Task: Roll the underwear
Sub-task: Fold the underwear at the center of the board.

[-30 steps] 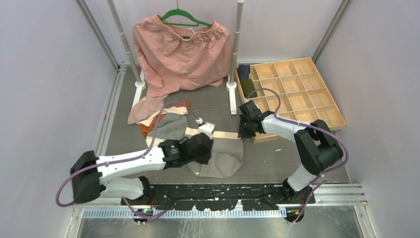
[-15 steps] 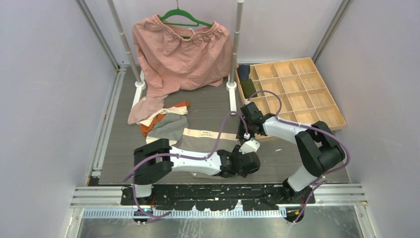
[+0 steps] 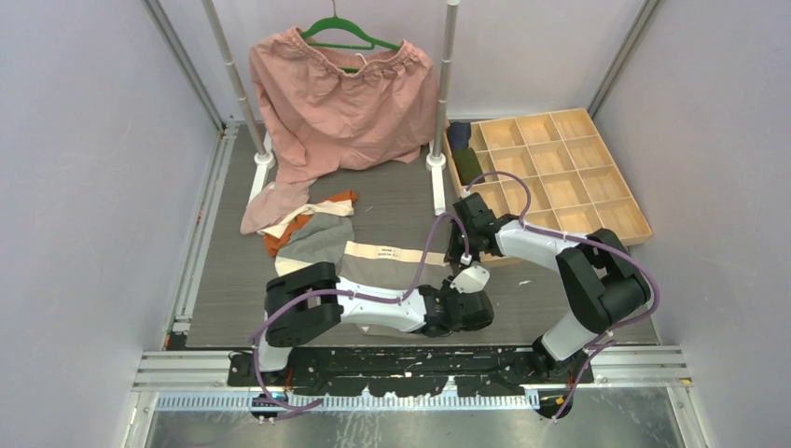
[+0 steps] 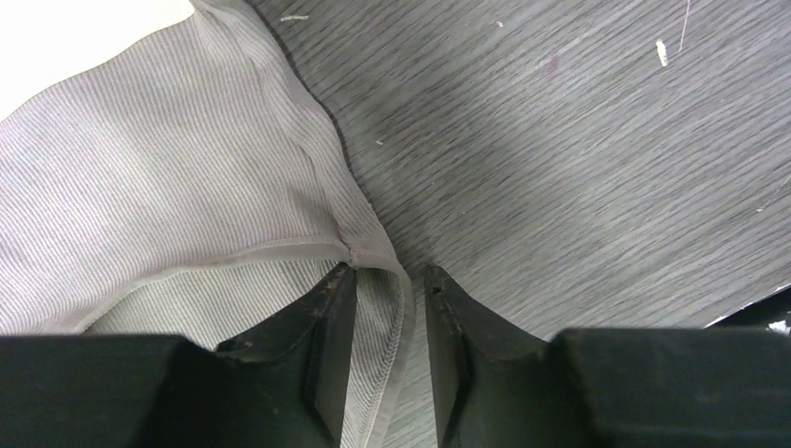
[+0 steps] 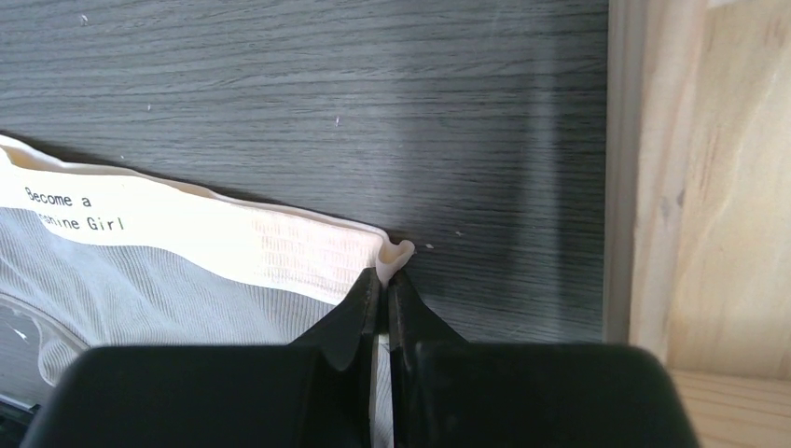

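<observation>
A grey ribbed underwear (image 3: 371, 272) with a cream waistband (image 5: 201, 229) printed with words lies flat on the dark table. My right gripper (image 5: 384, 275) is shut on the waistband's right corner, beside the tray; from above the right gripper (image 3: 463, 250) sits at that corner. My left gripper (image 4: 387, 280) stands open low over the garment's leg hem (image 4: 373, 247), with the hem's edge lying between the fingers (image 4: 331, 313), unpinched. From above, the left gripper (image 3: 473, 313) is at the garment's near right corner. More underwear (image 3: 303, 227), pink, cream, orange and grey, lies piled at the left.
A wooden compartment tray (image 3: 560, 177) stands at the right with dark cloth rolls (image 3: 464, 154) in its far left cells. A salmon garment (image 3: 340, 98) hangs on a green hanger between two rack posts with white feet (image 3: 436, 161). Grey walls close both sides.
My left arm swung from the grey garment's middle across to its near right corner, and its jaws widened then narrowed slightly. The right gripper kept its hold on the waistband.
</observation>
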